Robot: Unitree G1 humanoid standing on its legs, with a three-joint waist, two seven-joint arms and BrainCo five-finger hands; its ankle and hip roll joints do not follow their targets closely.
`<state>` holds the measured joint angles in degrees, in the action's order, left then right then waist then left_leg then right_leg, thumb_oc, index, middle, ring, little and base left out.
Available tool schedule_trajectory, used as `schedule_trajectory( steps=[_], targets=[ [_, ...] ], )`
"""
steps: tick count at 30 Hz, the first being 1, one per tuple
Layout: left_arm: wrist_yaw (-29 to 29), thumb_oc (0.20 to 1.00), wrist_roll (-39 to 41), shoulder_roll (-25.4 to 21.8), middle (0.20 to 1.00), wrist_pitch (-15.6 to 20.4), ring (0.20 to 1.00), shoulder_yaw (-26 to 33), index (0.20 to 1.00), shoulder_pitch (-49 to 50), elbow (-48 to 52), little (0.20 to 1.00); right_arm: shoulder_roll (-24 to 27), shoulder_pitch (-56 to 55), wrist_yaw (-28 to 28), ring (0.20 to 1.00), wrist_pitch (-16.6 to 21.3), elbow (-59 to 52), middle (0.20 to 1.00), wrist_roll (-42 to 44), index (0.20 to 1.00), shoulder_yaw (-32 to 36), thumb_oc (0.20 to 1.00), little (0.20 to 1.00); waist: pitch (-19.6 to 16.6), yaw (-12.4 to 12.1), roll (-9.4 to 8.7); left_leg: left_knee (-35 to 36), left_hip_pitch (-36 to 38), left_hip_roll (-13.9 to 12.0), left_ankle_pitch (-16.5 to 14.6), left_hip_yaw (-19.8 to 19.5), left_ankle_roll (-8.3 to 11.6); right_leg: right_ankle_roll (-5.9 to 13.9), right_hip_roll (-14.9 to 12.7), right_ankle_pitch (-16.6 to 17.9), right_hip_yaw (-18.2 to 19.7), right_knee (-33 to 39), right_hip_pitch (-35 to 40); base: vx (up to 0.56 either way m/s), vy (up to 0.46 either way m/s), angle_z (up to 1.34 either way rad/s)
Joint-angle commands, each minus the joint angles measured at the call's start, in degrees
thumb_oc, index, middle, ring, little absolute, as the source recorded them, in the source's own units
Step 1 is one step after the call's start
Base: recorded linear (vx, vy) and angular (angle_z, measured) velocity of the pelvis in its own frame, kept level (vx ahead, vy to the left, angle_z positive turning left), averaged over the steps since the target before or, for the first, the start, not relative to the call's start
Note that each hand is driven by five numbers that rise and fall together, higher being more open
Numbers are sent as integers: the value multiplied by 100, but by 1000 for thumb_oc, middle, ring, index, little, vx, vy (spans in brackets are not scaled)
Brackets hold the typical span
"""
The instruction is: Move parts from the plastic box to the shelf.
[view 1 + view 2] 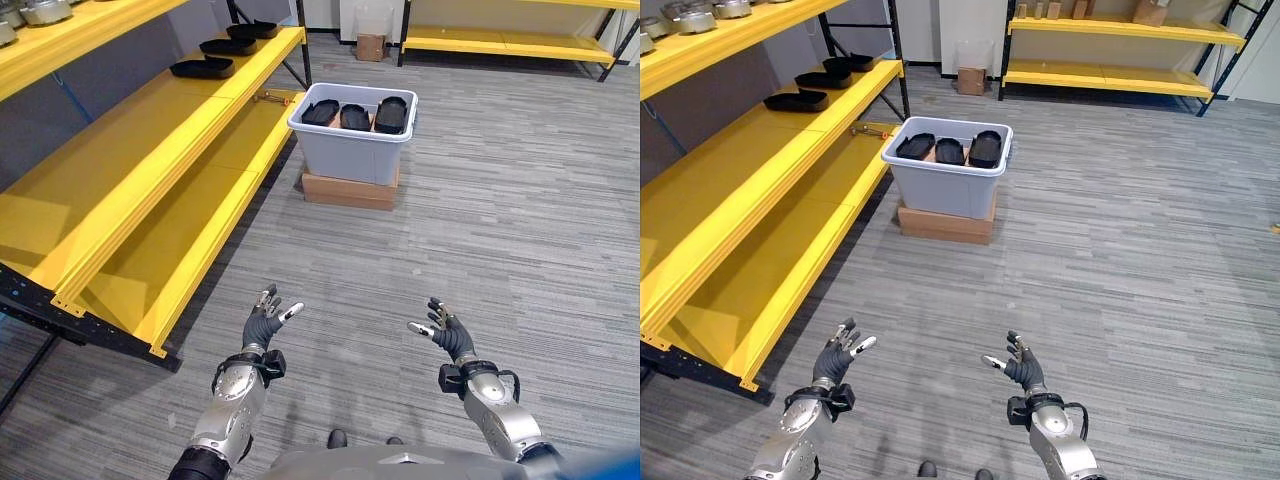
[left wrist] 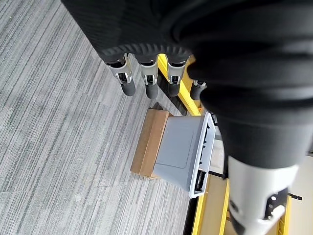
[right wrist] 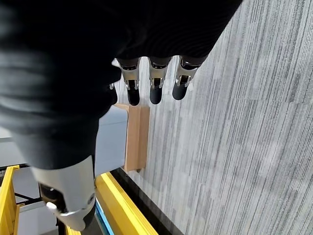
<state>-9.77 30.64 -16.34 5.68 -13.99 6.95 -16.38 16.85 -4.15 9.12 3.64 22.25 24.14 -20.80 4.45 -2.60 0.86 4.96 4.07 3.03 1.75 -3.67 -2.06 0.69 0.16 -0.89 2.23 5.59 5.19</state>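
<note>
Grey plastic box [image 1: 352,138], open-topped, resting far ahead on a flat cardboard carton [image 1: 350,190] on the floor, just right of the yellow shelf [image 1: 150,150]. Holds 3 black parts [image 1: 357,115], side by side in a row, leaning at the rim. 3 more black parts [image 1: 222,45], lying along the far end of the shelf's middle level.
</note>
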Motion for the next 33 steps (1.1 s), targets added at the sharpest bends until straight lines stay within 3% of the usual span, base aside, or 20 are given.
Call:
schedule_trajectory(
  steps=[1, 33],
  targets=[
    [90, 1000, -67, -63, 1000, 290, 1000, -27, 1000, -127, 237, 1000, 3, 150, -59, 1000, 235, -360, 1000, 115, 1000, -48, 1000, 1000, -211, -10, -176, 4, -64, -264, -14, -809, 300, 443, -203, 605, 177, -59, -283, 0, 0, 0],
    [104, 1000, -161, -71, 1000, 239, 1000, -18, 1000, -45, 231, 1000, 10, 130, -125, 1000, 182, -362, 1000, 145, 1000, -136, 1000, 1000, -177, -2, -124, 4, -7, -275, -76, -822, 282, 430, -265, 516, 91, -59, -179, 0, 0, 0]
  ],
)
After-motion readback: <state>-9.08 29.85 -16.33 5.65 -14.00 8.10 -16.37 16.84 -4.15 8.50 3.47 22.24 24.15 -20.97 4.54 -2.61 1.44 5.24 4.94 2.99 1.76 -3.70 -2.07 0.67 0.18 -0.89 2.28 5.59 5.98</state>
